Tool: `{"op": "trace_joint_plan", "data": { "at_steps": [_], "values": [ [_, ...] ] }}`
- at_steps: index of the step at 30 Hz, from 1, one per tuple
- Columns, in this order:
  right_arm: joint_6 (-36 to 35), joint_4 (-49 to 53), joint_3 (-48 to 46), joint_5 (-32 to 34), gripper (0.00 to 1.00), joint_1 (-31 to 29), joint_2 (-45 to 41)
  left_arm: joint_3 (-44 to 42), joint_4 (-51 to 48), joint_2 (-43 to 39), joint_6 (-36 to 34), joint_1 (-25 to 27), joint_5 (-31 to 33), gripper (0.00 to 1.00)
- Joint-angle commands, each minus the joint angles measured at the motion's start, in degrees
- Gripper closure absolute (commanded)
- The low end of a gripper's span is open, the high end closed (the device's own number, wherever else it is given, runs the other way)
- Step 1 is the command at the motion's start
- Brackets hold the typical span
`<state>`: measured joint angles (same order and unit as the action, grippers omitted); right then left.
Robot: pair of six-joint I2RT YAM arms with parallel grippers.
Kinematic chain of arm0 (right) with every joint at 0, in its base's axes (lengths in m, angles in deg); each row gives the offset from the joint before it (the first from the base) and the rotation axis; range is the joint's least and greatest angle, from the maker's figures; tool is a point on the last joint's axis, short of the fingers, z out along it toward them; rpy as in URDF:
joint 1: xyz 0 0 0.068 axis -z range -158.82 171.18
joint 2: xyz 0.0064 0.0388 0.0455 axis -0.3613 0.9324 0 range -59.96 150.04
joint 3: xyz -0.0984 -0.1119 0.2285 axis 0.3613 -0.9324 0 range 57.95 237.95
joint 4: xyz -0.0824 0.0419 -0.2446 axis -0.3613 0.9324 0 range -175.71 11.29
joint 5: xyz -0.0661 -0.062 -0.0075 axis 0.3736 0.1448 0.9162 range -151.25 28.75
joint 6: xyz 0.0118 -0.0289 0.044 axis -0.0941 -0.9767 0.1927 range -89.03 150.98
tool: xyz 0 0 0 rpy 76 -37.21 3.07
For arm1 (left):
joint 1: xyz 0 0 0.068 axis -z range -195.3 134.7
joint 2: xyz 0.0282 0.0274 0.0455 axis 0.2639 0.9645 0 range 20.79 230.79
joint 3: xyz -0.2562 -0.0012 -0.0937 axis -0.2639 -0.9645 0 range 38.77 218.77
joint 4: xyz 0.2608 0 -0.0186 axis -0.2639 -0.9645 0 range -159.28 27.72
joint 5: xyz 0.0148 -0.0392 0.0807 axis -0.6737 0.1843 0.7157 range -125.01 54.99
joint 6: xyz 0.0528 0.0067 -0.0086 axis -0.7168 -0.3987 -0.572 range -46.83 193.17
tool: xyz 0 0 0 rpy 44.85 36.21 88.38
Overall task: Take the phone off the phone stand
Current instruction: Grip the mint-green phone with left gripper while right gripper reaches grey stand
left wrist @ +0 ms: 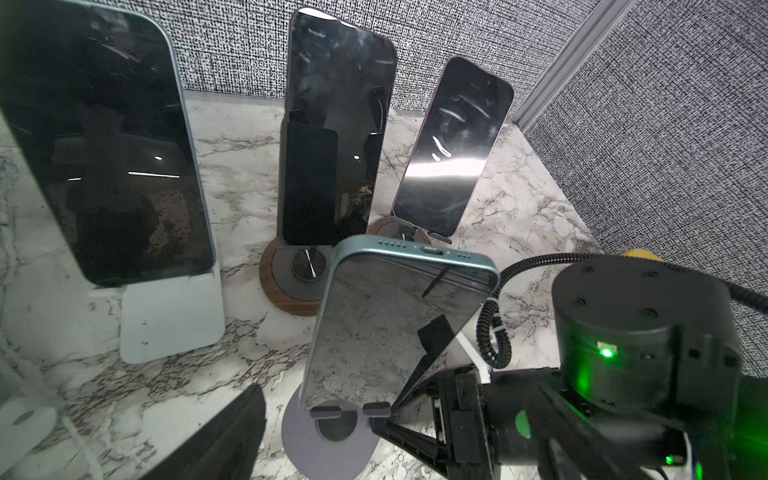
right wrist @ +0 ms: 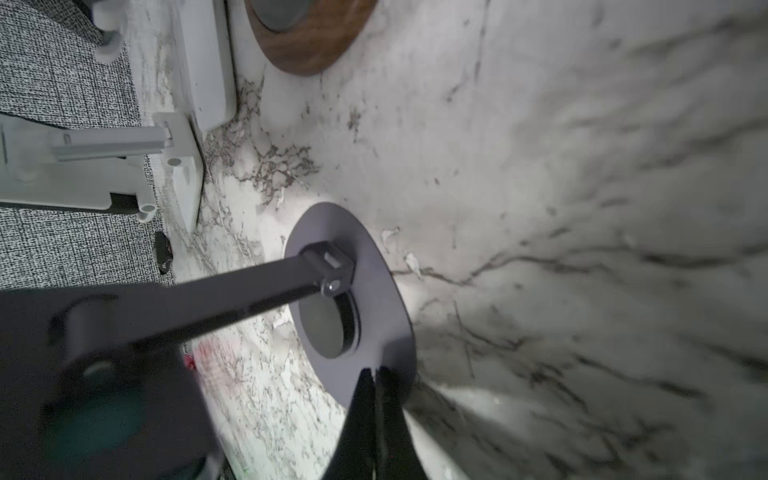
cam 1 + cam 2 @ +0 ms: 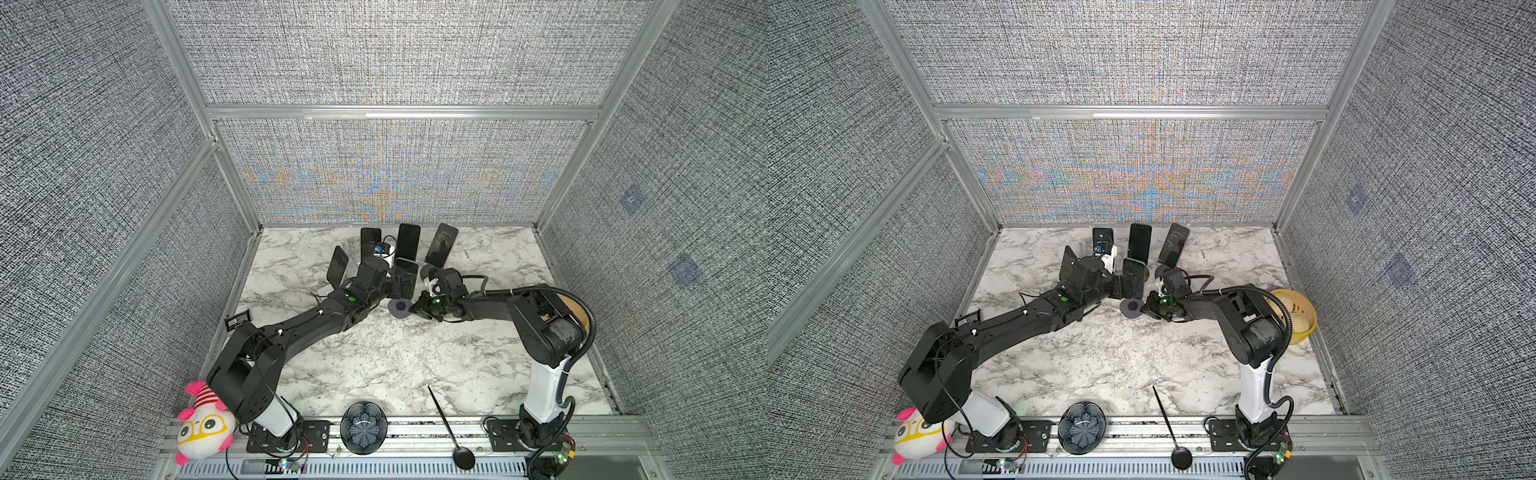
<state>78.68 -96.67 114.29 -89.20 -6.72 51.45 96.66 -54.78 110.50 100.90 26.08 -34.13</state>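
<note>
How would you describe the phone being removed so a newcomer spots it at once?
At the back of the marble table, upright phones cluster. The target phone is the frontmost one, its frame pale blue-green. Unlike its neighbours, it rests on a stand whose base is a flat, all-grey disc.

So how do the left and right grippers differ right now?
Left gripper is open, right gripper shut. Left sits beside the phone; right has its tips down at the grey stand base rim. Both work the same stand.

The phone (image 3: 406, 276) rests on the phone stand (image 3: 400, 308), with other phones (image 3: 408, 241) behind it.
</note>
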Motion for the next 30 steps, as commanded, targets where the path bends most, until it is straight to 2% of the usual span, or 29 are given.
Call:
{"op": "trace_joint_plan", "data": {
  "at_steps": [1,15,23,30],
  "values": [
    [0.73,-0.97,0.20,1.55,1.00,-0.38,1.17,0.80,1.46,0.96,0.58,0.27,-0.87,0.01],
    [1.39,-1.76,-0.17,2.02,1.00,-0.66,2.66,3.71,-1.16,4.98,-0.98,1.72,-0.01,0.01],
    [1.43,-2.05,-0.18,1.66,1.00,-0.66,2.73,3.69,-0.63,5.38,-0.70,1.76,3.08,0.01],
    [1.93,-2.88,-0.46,1.31,1.00,-0.66,3.25,4.81,-1.79,6.76,-3.71,1.76,4.83,0.01]
  ]
}}
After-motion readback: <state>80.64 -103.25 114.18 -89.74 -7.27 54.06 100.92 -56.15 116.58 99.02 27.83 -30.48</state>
